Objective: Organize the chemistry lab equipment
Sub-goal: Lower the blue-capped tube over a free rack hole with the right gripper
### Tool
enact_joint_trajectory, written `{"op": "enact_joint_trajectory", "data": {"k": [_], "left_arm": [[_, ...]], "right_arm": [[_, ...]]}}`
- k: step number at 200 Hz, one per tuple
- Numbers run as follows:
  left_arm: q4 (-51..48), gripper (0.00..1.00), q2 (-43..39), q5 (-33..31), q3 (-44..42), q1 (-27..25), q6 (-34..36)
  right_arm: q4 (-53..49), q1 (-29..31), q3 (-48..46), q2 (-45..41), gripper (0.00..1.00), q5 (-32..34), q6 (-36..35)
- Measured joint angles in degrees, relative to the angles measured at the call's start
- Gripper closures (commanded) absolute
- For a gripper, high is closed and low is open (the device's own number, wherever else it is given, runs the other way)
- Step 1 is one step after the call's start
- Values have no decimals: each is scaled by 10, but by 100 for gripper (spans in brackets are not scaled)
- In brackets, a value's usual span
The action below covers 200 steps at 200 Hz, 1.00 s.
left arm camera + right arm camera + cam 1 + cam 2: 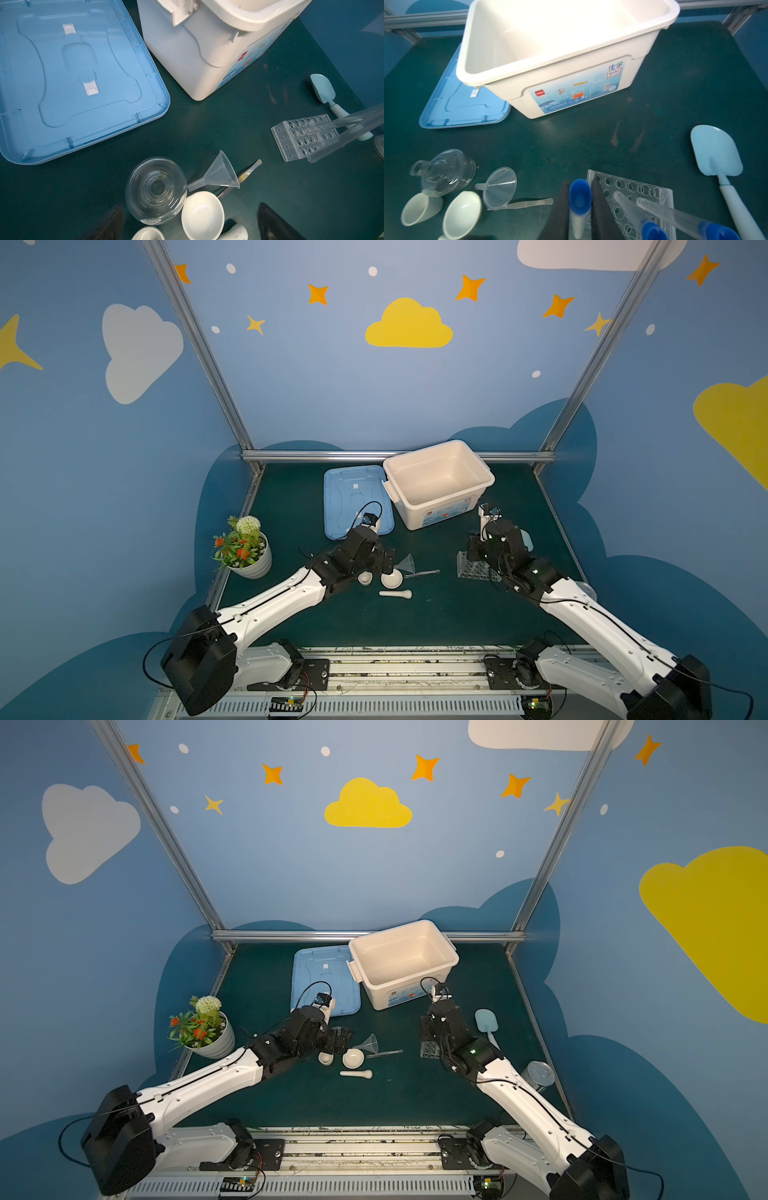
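My left gripper [191,226] hangs open over the white mortar [202,214], holding nothing. The clear flask [155,190] stands upright just beside the mortar. A small cup [147,233], the pestle [395,594], the clear funnel [220,174] and a thin rod [422,573] lie around them. My right gripper [580,207] is shut on a blue-capped test tube [580,199] at the edge of the clear rack [633,191]. Two more capped tubes [629,207] lean in the rack's holes.
The big white bin [432,514] stands open at the back, its blue lid [353,502] flat on the mat to its left. A potted flower plant [243,547] stands at the left edge. A pale blue scoop [486,1021] and a metal can [538,1075] are at the right.
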Motion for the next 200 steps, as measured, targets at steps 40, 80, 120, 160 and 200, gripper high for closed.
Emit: {"op": "enact_joint_trajectory", "data": {"k": [40,80,120,160,200], "left_arm": [[0,0,0,2,0,1,-3],[0,0,4,5,0,2,-8],[-1,0,9,6,-1,3,-11],[-1,0,9,6,-1,3,-12],[-1,0,9,7,-1,3,-14]], "right_arm": [[21,8,-10,-14,99,54,-10],[47,9,-21,-16,99,83,-12],[67,10,-30,-7,99,91,-10],[81,10,-30,2,99,91,-6],[92,10,-30,15,99,91,0]]}}
